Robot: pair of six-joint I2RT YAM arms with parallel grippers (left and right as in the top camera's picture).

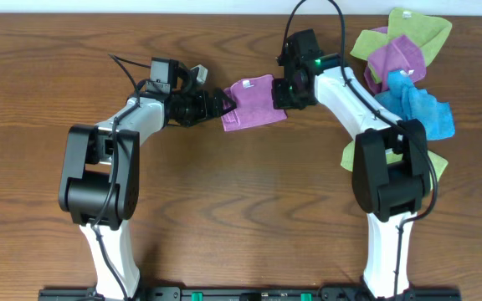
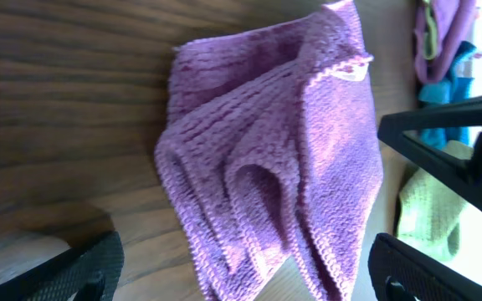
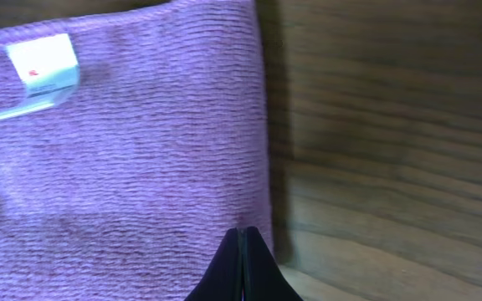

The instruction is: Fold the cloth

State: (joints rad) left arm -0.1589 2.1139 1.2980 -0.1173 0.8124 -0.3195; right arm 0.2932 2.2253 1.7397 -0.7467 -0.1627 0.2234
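Overhead, the purple cloth (image 1: 253, 102) lay bunched on the brown wooden desk (image 1: 224, 192) near the middle of its far edge, with spare cloths (image 1: 404, 67) heaped at the far right corner. Left wrist: the left gripper (image 2: 246, 255) had its jaws wide, flanking the cloth. Right wrist: the right gripper (image 3: 241, 263) had its jaws pressed together at the cloth's edge.

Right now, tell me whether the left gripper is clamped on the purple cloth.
No, the left gripper is spread wide open, and the purple cloth lies unpinched between its fingers.
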